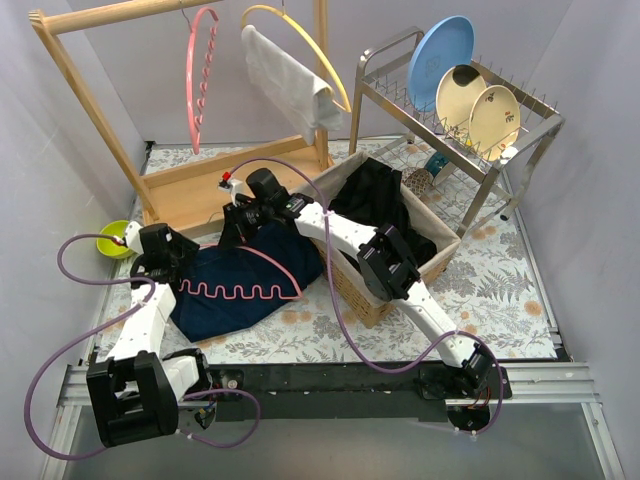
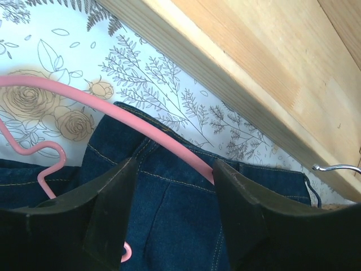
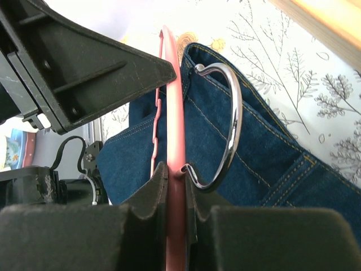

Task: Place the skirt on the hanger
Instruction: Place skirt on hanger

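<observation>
- The right gripper (image 3: 176, 192) is pinched tight on the pink hanger (image 3: 174, 113), right at its neck. The metal hook (image 3: 230, 124) curls out just past those fingertips, off to one side.
- The left gripper (image 2: 175, 169) has its fingers spread apart. One arm of the hanger slants through the gap, hard up against one finger (image 2: 248, 214), and we can't tell if it's actually touching.
- The denim skirt (image 1: 235, 285) is spread flat on the table with the hanger lying on top of it, so it's not hung on it yet. Its waistband sits right under both sets of fingertips.
- The table has a white cloth (image 1: 500, 290) printed with grey ferns and yellowish roses. We see it bare just beyond the left fingertips.
- A little past that, the pale plank base of the wooden rack (image 1: 200, 190) runs across, just beyond both grippers.
- Up on the rack, well beyond the fingers, hang a second pink hanger (image 1: 200, 70) and a yellow hanger (image 1: 262, 9) with a white cloth (image 1: 285, 80) draped over it.
- A wicker basket (image 1: 350, 285) of dark clothes sits behind the right fingers, alongside that arm.
- A green bowl (image 1: 113, 240) is near the left gripper, on the side away from the skirt.
- A metal dish rack (image 1: 500, 150) with plates stands well apart from both grippers, and plain pale walls (image 1: 30, 150) box the whole thing in.
</observation>
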